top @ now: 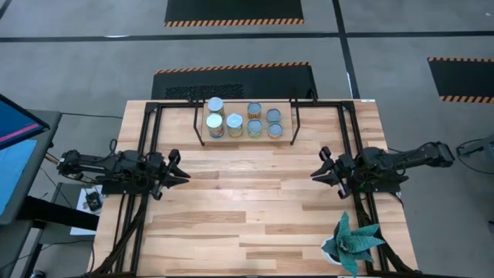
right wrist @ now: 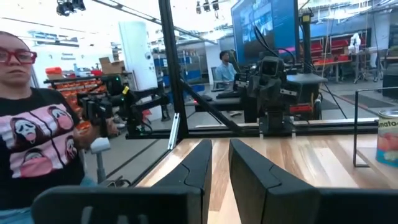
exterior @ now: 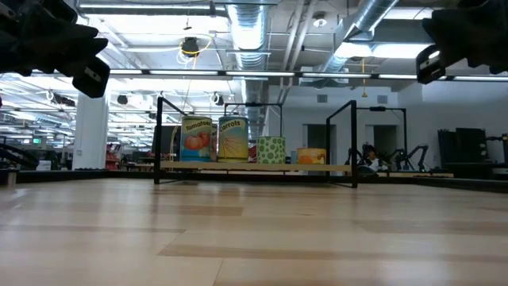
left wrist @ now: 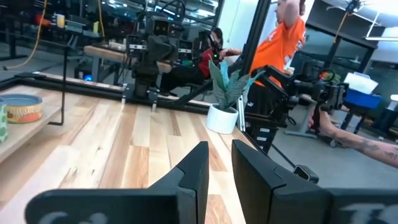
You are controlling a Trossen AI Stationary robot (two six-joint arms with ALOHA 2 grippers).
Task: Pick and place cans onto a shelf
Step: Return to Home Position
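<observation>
Seen at table height, two tall tins read "tomatoes" (exterior: 197, 139) and "carrots" (exterior: 232, 139). Beside them stand a green dotted tin (exterior: 271, 149) and a low orange one (exterior: 311, 156). All seven cans (top: 235, 124) sit on the shelf (top: 235, 106) at the middle of the light-wood table's (top: 247, 201) back edge. The left pincer (top: 185, 176) hangs by the left edge and the right pincer (top: 315, 174) by the right, each nearly pressed together and holding nothing. The grey floor carries hazard-striped mats (top: 231, 9).
</observation>
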